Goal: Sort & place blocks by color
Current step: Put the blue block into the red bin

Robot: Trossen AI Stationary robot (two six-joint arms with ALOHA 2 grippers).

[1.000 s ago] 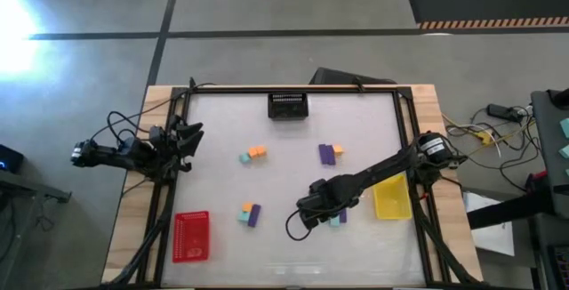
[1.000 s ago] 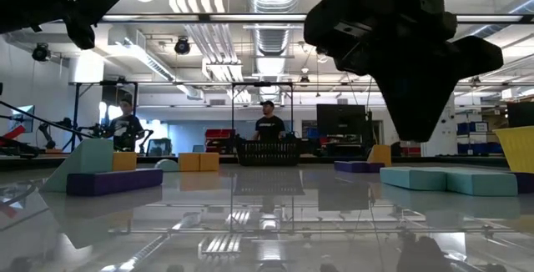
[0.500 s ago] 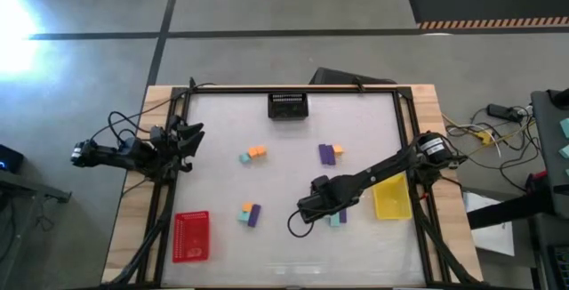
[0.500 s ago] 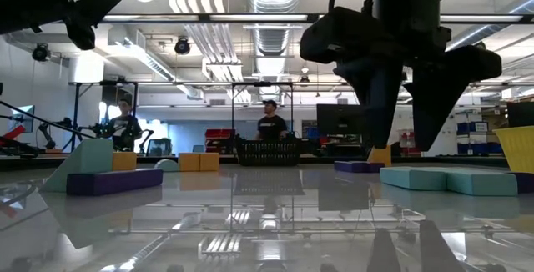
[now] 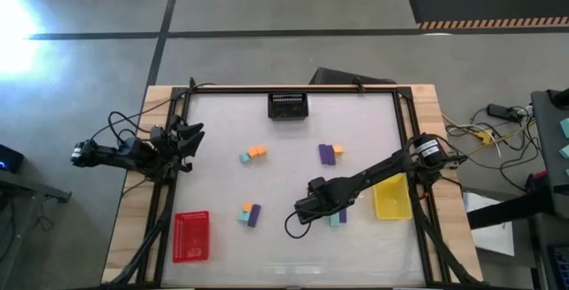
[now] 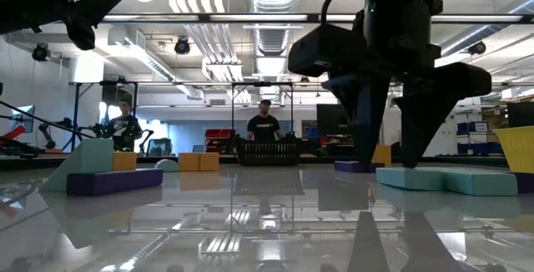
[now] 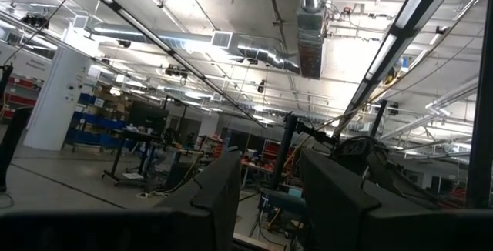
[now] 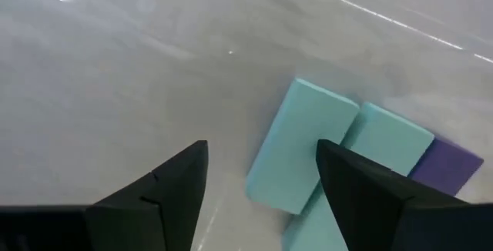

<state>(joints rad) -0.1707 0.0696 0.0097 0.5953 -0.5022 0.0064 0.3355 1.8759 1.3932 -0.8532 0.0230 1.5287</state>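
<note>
Dark and parked, the left end effector hung at the glossy white table's left edge, fingers slightly parted. Small orange, purple and teal rectangular blocks lay scattered mid-table. Rightward, the right end effector was spread over a long teal block, beside another teal block.

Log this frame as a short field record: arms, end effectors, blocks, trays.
right end effector: open, low over the table, beside a teal block
adjacent blocks: second teal block, purple block
left end effector: open, waiting at the table's left edge
trays: red tray, yellow tray, black tray
blocks in trays: none visible
</note>
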